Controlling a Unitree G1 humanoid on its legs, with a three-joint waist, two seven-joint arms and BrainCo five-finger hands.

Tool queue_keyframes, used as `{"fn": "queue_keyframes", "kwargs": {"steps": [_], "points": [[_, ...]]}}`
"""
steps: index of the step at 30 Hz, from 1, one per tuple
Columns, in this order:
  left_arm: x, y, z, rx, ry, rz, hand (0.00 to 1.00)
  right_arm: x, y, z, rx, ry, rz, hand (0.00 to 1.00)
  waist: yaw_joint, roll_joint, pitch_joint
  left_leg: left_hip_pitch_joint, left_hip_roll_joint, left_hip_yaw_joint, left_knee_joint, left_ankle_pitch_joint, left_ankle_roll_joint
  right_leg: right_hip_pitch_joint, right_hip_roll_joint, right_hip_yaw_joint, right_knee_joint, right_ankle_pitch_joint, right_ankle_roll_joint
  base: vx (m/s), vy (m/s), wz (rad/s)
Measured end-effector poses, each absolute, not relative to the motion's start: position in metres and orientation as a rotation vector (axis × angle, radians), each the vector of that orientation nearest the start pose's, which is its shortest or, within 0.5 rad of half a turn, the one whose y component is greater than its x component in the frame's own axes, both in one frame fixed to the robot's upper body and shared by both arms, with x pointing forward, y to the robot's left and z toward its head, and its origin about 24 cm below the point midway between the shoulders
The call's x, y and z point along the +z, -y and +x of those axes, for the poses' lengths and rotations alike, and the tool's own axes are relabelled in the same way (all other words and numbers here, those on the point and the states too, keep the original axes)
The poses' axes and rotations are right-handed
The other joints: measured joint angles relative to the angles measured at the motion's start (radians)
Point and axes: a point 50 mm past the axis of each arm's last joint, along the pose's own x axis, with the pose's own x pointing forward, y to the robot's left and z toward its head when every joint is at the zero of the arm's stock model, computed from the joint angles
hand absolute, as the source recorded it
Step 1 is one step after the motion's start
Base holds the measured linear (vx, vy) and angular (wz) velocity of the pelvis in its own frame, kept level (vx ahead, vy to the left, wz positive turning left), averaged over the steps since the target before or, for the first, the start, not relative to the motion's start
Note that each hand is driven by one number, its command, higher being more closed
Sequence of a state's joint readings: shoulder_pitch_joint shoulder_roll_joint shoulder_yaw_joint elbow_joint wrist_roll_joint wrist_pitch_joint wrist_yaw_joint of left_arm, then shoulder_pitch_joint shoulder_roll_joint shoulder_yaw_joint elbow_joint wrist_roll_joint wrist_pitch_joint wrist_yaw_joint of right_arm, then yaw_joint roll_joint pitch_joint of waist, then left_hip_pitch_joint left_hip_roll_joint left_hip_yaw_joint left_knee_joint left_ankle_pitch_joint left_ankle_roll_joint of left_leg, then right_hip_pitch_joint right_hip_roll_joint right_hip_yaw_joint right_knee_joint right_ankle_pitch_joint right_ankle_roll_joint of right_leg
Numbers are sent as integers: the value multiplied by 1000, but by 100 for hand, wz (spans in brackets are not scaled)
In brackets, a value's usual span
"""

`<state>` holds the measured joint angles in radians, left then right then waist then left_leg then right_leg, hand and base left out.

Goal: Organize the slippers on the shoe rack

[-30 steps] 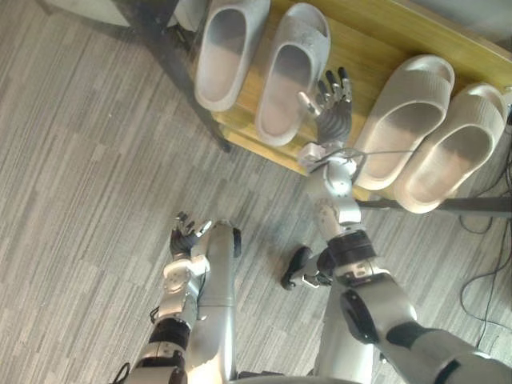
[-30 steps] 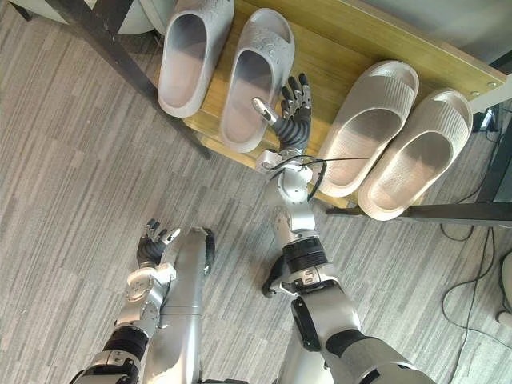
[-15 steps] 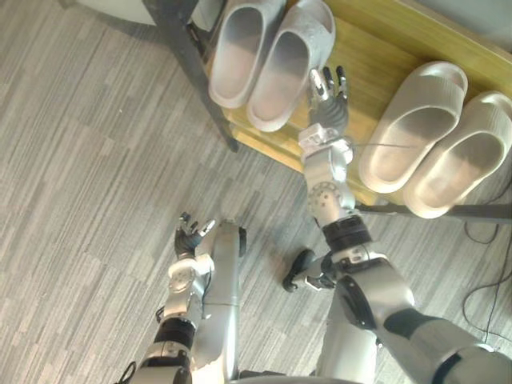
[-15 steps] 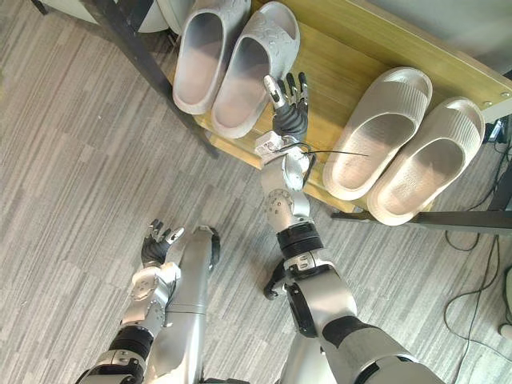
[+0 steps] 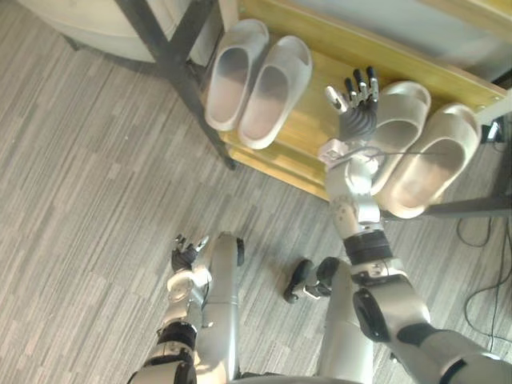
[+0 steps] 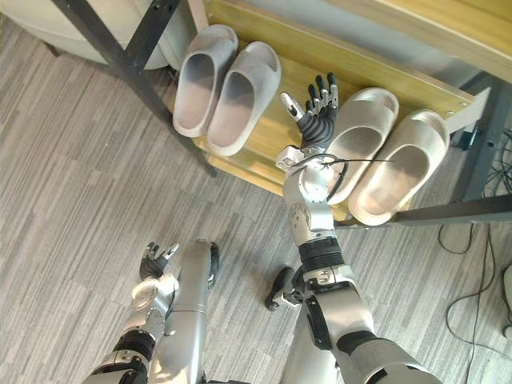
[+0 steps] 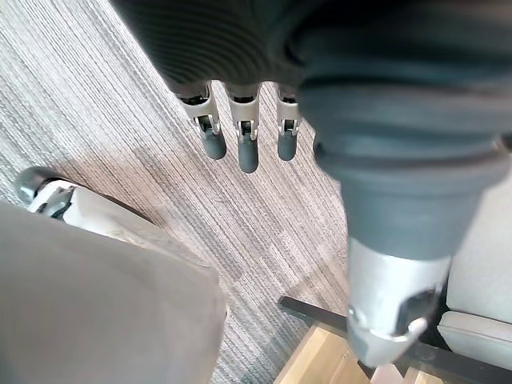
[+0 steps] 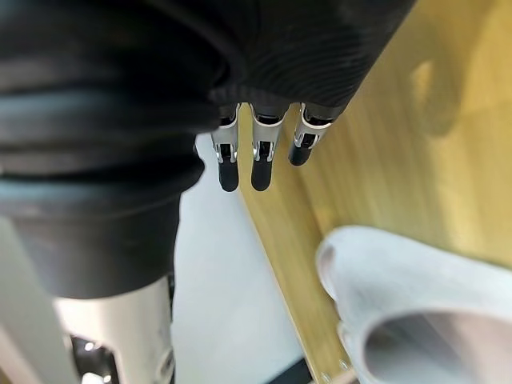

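Observation:
Two pairs of slippers lie on the wooden rack shelf (image 5: 308,138). The grey pair, left slipper (image 5: 232,76) and right slipper (image 5: 276,92), lies side by side at the shelf's left end. The beige pair (image 5: 398,120) (image 5: 438,160) lies at the right end. My right hand (image 5: 358,108) is open, its fingers straight, over the shelf at the left edge of the nearer beige slipper; I cannot tell whether it touches it. Its fingers (image 8: 254,156) point along the wood past a pale slipper's end (image 8: 416,296). My left hand (image 5: 186,256) hangs low over the carpet, with its fingers (image 7: 246,144) straight and holding nothing.
A black slanted rack leg (image 5: 188,72) runs down to the left of the grey pair. Behind it stands a white rounded object (image 5: 96,24). A black frame bar (image 5: 472,206) runs under the beige pair at the right. Grey striped carpet (image 5: 88,176) spreads to the left.
My right hand has left the right grey slipper and swung right to the beige pair. The grey slippers now lie close together. The whole view has shifted as the camera moved.

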<state>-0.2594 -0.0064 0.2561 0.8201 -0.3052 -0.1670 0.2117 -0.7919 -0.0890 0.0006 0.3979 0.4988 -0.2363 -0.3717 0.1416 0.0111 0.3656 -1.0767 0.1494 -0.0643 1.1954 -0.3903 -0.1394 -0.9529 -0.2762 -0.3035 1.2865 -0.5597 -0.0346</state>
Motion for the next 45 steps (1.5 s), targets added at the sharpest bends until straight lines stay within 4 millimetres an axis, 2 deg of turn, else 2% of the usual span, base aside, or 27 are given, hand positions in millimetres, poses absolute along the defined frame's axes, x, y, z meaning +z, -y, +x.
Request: {"fn": "queue_keyframes", "kwargs": {"steps": [4, 7, 8, 10, 11, 12, 15, 16, 17, 20, 23, 26, 28, 32, 38, 42, 44, 45], "points": [[-65, -190, 258, 479, -424, -344, 0, 202, 129, 364, -147, 476, 490, 0, -3, -3, -1, -2, 1, -1, -1, 1, 0, 0, 1, -3, -2, 3, -5, 10, -5, 1], [-67, -194, 254, 484, -434, -325, 0, 199, 123, 338, -104, 552, 376, 0, -10, -7, -2, 44, 20, 7, -5, -2, 4, 53, 17, -6, -27, 5, -2, 66, 7, -10], [-72, -197, 248, 487, -454, -305, 0, 190, 120, 328, -87, 559, 316, 0, -18, -13, 0, 93, 27, 22, -19, -4, 8, 100, 20, -4, -45, 5, -1, 93, 15, -15], [-88, -202, 223, 469, -521, -234, 0, 153, 110, 301, -24, 509, 161, 0, -35, -40, -15, 301, 49, 86, -133, -15, 23, 280, 37, 9, -162, 26, 25, 110, 19, -29], [-92, -201, 216, 453, -540, -210, 0, 142, 110, 294, -8, 486, 123, 0, -36, -46, -33, 355, 56, 103, -176, -15, 29, 324, 48, 12, -209, 35, 37, 95, 44, -34], [-100, -197, 204, 418, -578, -181, 0, 123, 109, 282, 17, 433, 76, 0, -45, -57, -76, 423, 61, 127, -251, -2, 38, 386, 58, 9, -291, 59, 49, 104, 67, -26], [-112, -184, 189, 277, -652, -83, 0, 80, 112, 264, 67, 281, -9, 0, -72, -83, -143, 558, 47, 166, -416, 55, 35, 504, 70, 6, -458, 136, 54, 112, 85, -9], [-117, -179, 185, 207, -683, -39, 0, 58, 113, 262, 99, 192, -45, 0, -90, -88, -157, 603, 38, 173, -474, 82, 36, 546, 77, 8, -523, 171, 59, 113, 120, -13], [-120, -172, 183, 154, -702, -15, 0, 36, 116, 259, 109, 96, -74, 0, -93, -92, -163, 644, 31, 191, -527, 100, 42, 578, 81, 15, -578, 199, 62, 103, 123, -18], [-125, -162, 177, 64, -732, 25, 0, -19, 131, 241, 127, -154, -183, 0, -103, -88, -164, 741, 2, 220, -654, 146, 55, 663, 85, 26, -706, 258, 81, 97, 132, -11], [-128, -164, 167, 23, -753, 75, 0, -73, 151, 207, 104, -424, -257, 0, -115, -69, -183, 847, -33, 244, -801, 201, 65, 754, 84, 28, -843, 315, 101, 94, 68, -2], [-129, -165, 161, 6, -757, 93, 0, -105, 172, 177, 64, -617, -303, 0, -133, -36, -208, 921, -59, 245, -919, 248, 72, 827, 88, 12, -953, 363, 115, 113, 47, 8], [-124, -167, 165, -2, -724, 104, 0, -118, 182, 162, 29, -700, -300, 0, -136, -25, -216, 963, -72, 243, -984, 280, 75, 868, 90, 1, -1005, 386, 119, 88, 13, 10], [-102, -150, 180, -89, -581, 107, 0, -141, 200, 127, -62, -888, -271, 0, -138, -14, -232, 1058, -95, 215, -1119, 345, 80, 976, 104, -33, -1136, 444, 125, 33, -2, 19], [-73, -117, 188, -251, -426, 76, 0, -146, 207, 117, -120, -937, -242, 0, -139, -11, -253, 1099, -110, 188, -1200, 401, 89, 1011, 110, -56, -1181, 475, 125, -53, 12, 12], [-41, -89, 191, -373, -277, -3, 0, -148, 209, 114, -132, -957, -235, 0, -139, -4, -258, 1141, -113, 160, -1264, 437, 95, 1041, 116, -77, -1210, 476, 124, -99, 2, 17], [-10, -70, 193, -460, -139, -70, 0, -148, 210, 112, -134, -965, -237, 0, -138, 3, -266, 1152, -112, 137, -1292, 448, 92, 1052, 122, -80, -1218, 475, 127, -71, -15, 22], [-3, -66, 193, -476, -111, -88, 0, -149, 210, 111, -135, -967, -238, 0, -138, 4, -271, 1153, -112, 134, -1298, 449, 92, 1052, 122, -79, -1220, 475, 127, -45, -13, 18]]}}
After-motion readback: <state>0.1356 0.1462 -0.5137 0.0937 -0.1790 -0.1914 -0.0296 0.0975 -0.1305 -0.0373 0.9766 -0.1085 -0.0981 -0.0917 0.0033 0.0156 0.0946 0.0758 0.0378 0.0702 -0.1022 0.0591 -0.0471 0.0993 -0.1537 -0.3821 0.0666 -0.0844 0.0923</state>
